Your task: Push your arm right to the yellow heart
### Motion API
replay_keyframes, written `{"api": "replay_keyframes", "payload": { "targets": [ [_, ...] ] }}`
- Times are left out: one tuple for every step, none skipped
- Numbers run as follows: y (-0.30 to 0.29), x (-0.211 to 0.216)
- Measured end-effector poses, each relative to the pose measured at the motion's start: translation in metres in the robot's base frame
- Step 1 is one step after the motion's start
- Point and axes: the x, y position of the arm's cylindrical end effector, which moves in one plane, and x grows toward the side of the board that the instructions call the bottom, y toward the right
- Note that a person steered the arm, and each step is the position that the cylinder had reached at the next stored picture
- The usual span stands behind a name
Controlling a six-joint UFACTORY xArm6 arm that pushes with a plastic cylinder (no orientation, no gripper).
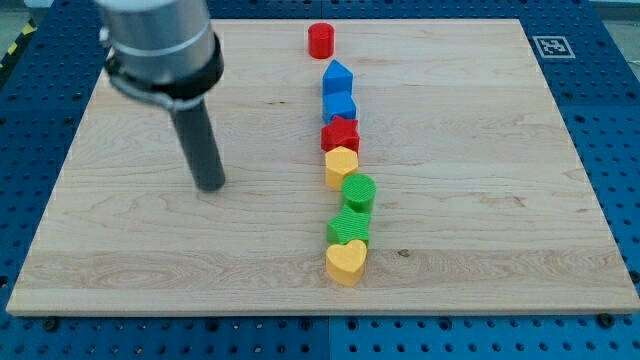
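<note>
Here my tip (211, 186) rests on the wooden board (120, 250), well left of the yellow heart (346, 262).

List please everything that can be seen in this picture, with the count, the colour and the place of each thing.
cylinder: 1, red, near the view's top, apart from the others
blue blocks: 2, one pointed and one cube, at the top of the column
star: 1, red, below the blue cube
yellow block: 1, yellow, angular, below the red star
green cylinder: 1, green, below it, slightly to the view's right
green block: 1, green, shape unclear, behind the heart
yellow heart: 1, yellow, bottom of the column
board: 1, pale wood, on a blue perforated table
marker tag: 1, black and white, the board's top right corner
my tip: 1, dark, on the view's left of the column, touching no block
</note>
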Motion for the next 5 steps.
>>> {"api": "replay_keyframes", "payload": {
  "targets": [
    [0.004,0.065],
    [0.024,0.109],
    [0.027,0.109],
    [0.031,0.110],
    [0.076,0.109]
  ]
}}
